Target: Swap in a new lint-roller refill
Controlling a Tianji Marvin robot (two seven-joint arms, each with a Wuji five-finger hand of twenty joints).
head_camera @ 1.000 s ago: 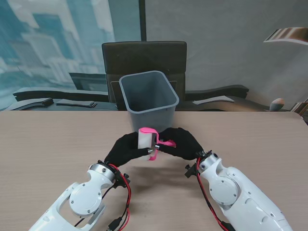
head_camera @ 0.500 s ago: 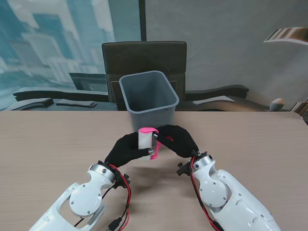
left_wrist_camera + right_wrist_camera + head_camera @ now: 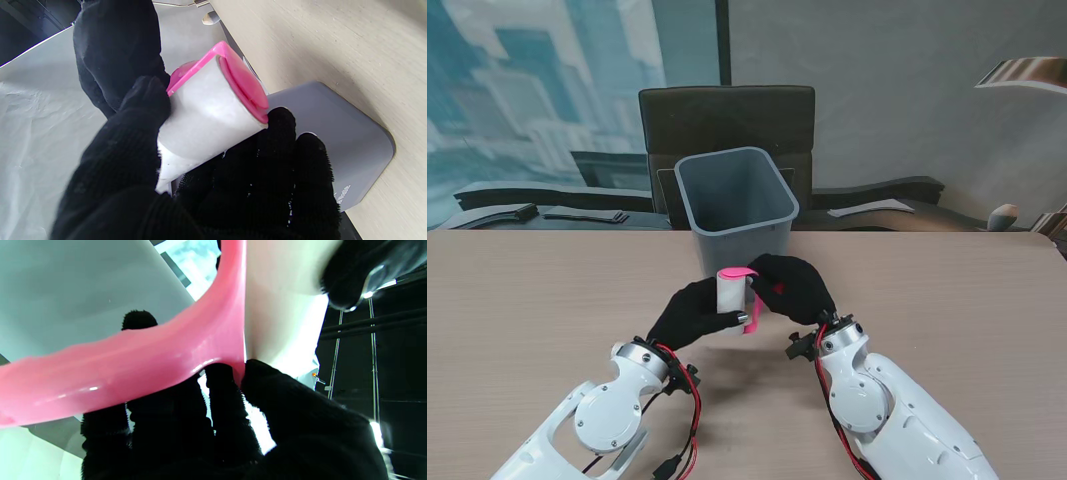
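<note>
Since the earlier frame your right hand [image 3: 795, 287] has drawn in toward the left and risen slightly, so the pink plastic lint-roller handle [image 3: 752, 308] now stands steeper against the white paper refill roll [image 3: 730, 291], which has shifted slightly to the right. Your left hand [image 3: 695, 314], in its black knit glove, is wrapped around the white roll, thumb on one side and fingers [image 3: 282, 140] curled under the other, holding it off the wooden table [image 3: 527, 300]. Your right hand is clenched on the pink handle; in the right wrist view its fingertips [image 3: 220, 373] press at the bend where the handle meets the roll. Just beyond both hands stands the grey plastic waste bin [image 3: 736, 205], upright, with a dark office chair [image 3: 726, 115] behind it.
</note>
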